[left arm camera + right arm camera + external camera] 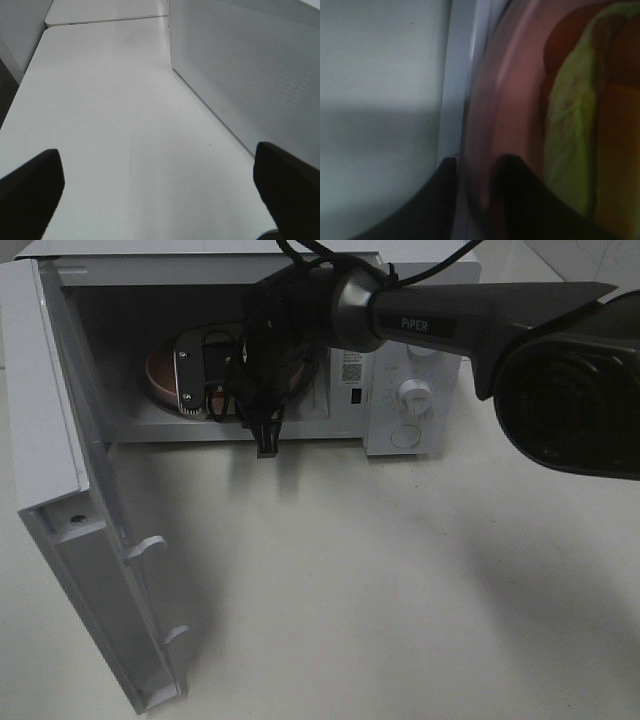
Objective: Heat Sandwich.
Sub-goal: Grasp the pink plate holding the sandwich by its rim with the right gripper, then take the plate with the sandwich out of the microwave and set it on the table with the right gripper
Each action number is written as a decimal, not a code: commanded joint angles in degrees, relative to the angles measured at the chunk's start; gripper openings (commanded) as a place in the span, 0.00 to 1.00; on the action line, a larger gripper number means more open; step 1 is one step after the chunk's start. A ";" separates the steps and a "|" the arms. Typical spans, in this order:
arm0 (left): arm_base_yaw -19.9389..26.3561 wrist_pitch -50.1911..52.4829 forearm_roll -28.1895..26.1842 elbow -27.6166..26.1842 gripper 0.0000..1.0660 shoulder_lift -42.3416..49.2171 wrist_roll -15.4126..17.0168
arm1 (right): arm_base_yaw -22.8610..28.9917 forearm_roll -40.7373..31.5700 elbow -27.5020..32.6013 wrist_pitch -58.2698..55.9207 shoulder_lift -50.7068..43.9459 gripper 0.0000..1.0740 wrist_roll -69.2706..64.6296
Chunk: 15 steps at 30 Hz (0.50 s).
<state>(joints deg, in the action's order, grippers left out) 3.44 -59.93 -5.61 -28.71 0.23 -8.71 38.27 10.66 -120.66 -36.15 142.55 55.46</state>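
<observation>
The sandwich, pale green filling between orange-brown crusts, lies on the round pink plate inside the open microwave. My right gripper reaches into the cavity and is shut on the plate's near rim, one dark finger on each side of it. From the high camera the right gripper covers the sandwich, and only the left part of the plate shows. My left gripper hovers open over the bare table beside the microwave's perforated side wall, with nothing between its fingers.
The microwave door hangs wide open to the left, reaching toward the table's front edge. The control panel with a white knob is right of the cavity. White table spreads in front. The right arm crosses above the microwave.
</observation>
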 commanded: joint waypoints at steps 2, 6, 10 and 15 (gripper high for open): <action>-0.34 0.34 0.06 0.23 0.92 1.20 0.06 | -0.17 -0.23 -0.06 -1.09 -0.29 0.00 -3.21; -0.34 0.34 0.06 0.23 0.92 1.20 0.06 | -0.17 -0.23 -0.06 -1.43 -0.80 0.00 -3.15; -0.34 0.34 0.06 0.23 0.92 1.20 0.06 | -0.17 -0.46 -0.06 -2.75 -1.20 0.00 -2.35; -0.34 0.34 0.06 0.23 0.92 1.20 0.06 | -0.17 -2.18 0.00 -4.53 -1.66 0.00 0.63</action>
<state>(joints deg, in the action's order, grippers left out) 3.44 -59.93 -5.61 -28.71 0.23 -8.71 38.39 10.54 -121.01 -37.99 141.18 56.04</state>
